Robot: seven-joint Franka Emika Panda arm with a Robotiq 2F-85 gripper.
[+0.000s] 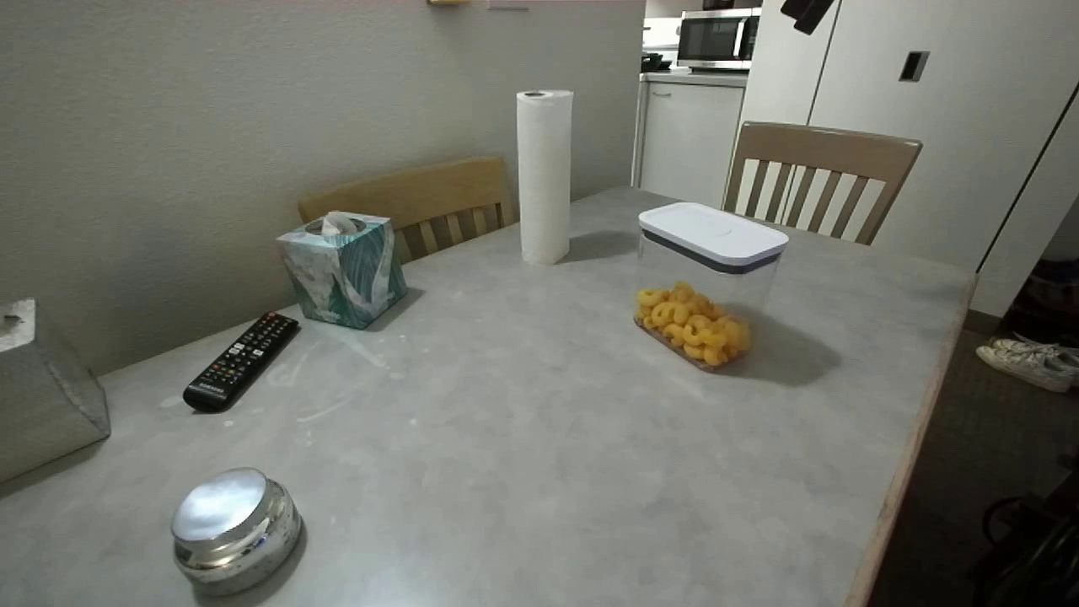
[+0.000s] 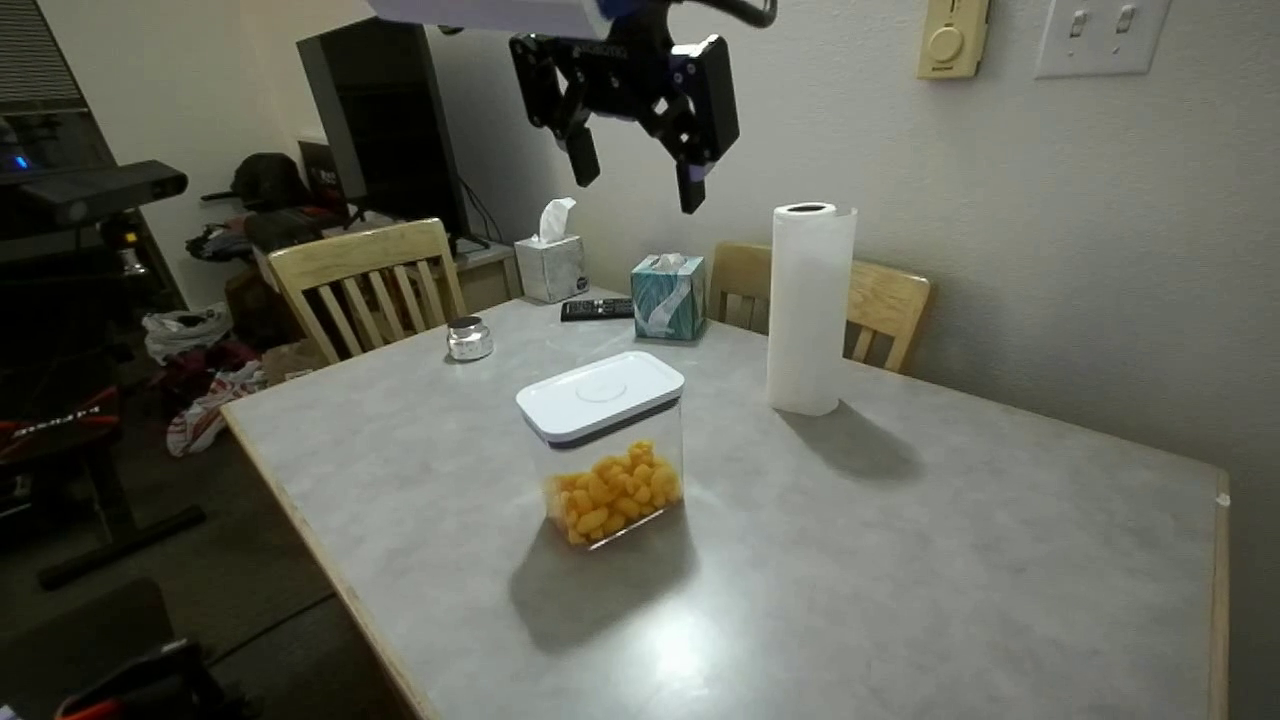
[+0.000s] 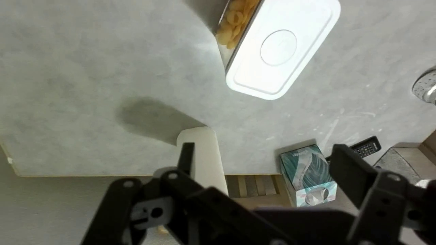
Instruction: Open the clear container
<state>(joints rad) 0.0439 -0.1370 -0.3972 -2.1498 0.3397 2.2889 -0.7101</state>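
The clear container [image 1: 708,295] stands upright on the table with yellow curled puffs inside. Its flat white lid [image 1: 713,233], with a dark seal beneath, sits on top. The container also shows in an exterior view [image 2: 610,480]. In the wrist view the lid [image 3: 282,47], with a round button in its middle, lies at the top. My gripper [image 2: 637,183] is open and empty, high above the table and above the container. Its spread fingers show at the bottom of the wrist view [image 3: 264,154]. Only a dark tip of it [image 1: 807,13] shows at the top edge in an exterior view.
A paper towel roll [image 1: 544,181] stands upright near the wall. A teal tissue box [image 1: 344,270], a black remote [image 1: 242,361], a grey tissue box [image 2: 553,268] and a shiny metal tin [image 1: 236,531] are also on the table [image 1: 506,438]. Wooden chairs [image 2: 370,280] stand around it.
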